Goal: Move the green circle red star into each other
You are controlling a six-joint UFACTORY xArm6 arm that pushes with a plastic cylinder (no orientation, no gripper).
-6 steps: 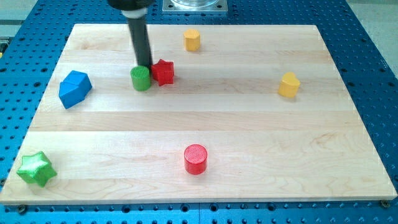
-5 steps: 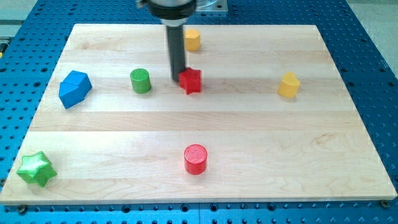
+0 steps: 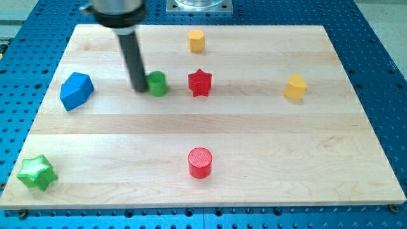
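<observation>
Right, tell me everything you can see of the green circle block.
The green circle block is a short, upright cylinder with a flat round top, plastic-looking. It stands on the pale wooden board in its upper half, left of centre. My tip sits right against its left side. The red star block lies to its right, apart, with bare wood between them.

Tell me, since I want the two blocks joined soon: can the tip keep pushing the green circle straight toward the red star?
Probably yes. My tip sits at the green circle's left side in the view, and the red star lies to its right in the same row, with only bare board between them.
</observation>
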